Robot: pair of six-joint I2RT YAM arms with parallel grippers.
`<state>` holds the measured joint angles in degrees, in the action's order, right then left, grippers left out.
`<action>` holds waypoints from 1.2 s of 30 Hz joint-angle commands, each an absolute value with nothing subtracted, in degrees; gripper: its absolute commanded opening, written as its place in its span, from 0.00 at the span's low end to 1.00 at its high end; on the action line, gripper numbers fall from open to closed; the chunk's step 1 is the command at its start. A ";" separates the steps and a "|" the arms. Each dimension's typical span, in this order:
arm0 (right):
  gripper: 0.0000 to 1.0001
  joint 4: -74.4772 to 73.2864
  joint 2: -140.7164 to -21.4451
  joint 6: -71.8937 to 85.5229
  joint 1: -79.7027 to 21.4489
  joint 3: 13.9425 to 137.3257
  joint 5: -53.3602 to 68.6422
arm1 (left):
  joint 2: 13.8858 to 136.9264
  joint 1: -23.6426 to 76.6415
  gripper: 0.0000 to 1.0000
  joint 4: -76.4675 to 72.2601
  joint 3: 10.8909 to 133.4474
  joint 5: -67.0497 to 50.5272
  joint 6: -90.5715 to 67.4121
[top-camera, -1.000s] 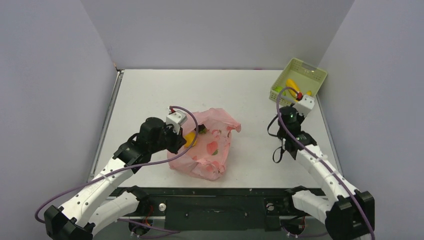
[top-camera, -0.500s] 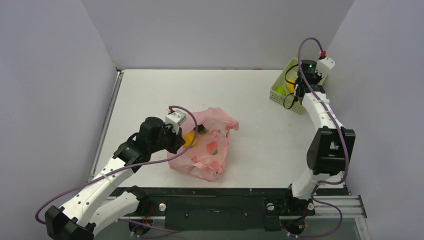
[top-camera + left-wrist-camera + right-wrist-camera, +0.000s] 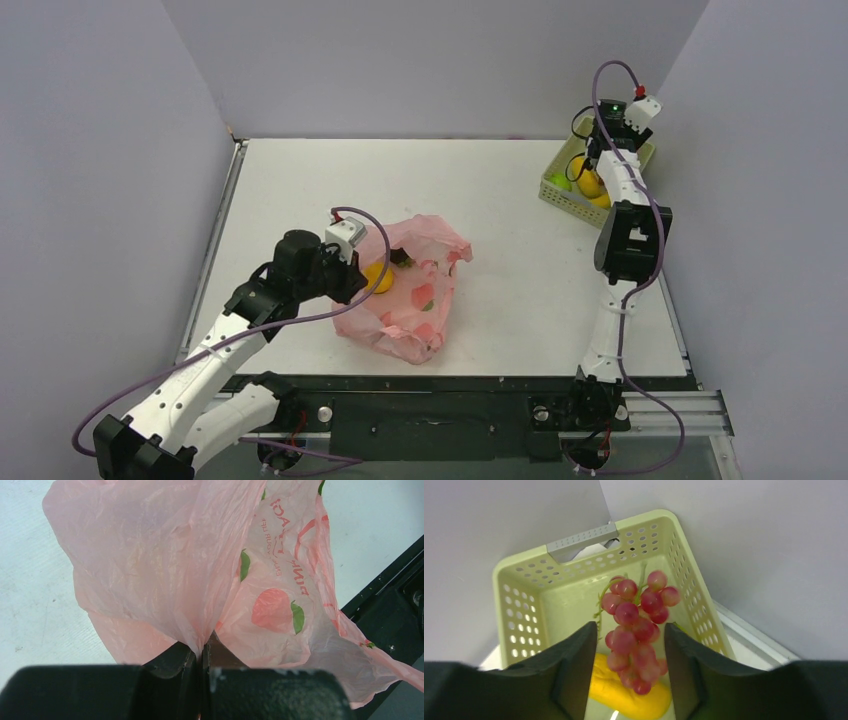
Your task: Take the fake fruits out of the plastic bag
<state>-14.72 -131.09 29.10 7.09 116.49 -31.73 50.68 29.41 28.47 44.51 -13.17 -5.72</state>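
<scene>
On the bench [image 3: 300,180], mid-front, sits the pink bag [image 3: 425,290]. The left gripper [image 3: 202,656] pinches a fold of its film, prob. to hold the mouth open w/ a yellow fruit [image 3: 378,277] inside. Bag lettering (red, seen backwards) isn't legible. Over the basket [image 3: 519,605], the right gripper [image 3: 630,630] is spread, grapes [image 3: 626,614] untouched between its fingers.

**Counts.** One translucent pink plastic carrier bag [image 3: 420,300], printed with strawberries. One pale green slotted plastic basket [image 3: 519,610]. One pinkish red plastic grape bunch [image 3: 626,612]. One yellow plastic fruit [image 3: 634,700] lying under the bunch. One yellow-orange oval plastic fruit [image 3: 378,277] at the bag's mouth. Two robot arms with two grippers: left gripper [image 3: 202,649] and right gripper [image 3: 630,626]. One white desk [image 3: 300,190]. Other basket contents are too hidden to count.
</scene>
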 commanded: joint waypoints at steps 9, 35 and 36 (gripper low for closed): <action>0.57 -19.77 -121.04 27.88 5.79 109.76 -28.43 | 50.87 28.55 0.00 26.35 46.21 -14.12 -5.45; 0.59 -5.72 -50.27 40.19 -44.99 37.07 -21.45 | 57.76 32.49 0.00 27.50 46.61 -14.67 -5.98; 0.59 -4.66 -48.03 40.85 -48.56 34.56 -21.56 | 58.28 32.51 0.00 28.03 46.83 -14.92 -5.98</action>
<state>-9.85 -53.34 37.39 -40.34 40.51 -21.47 56.36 32.27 28.47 44.51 -12.80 -5.76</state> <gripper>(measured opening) 0.594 0.003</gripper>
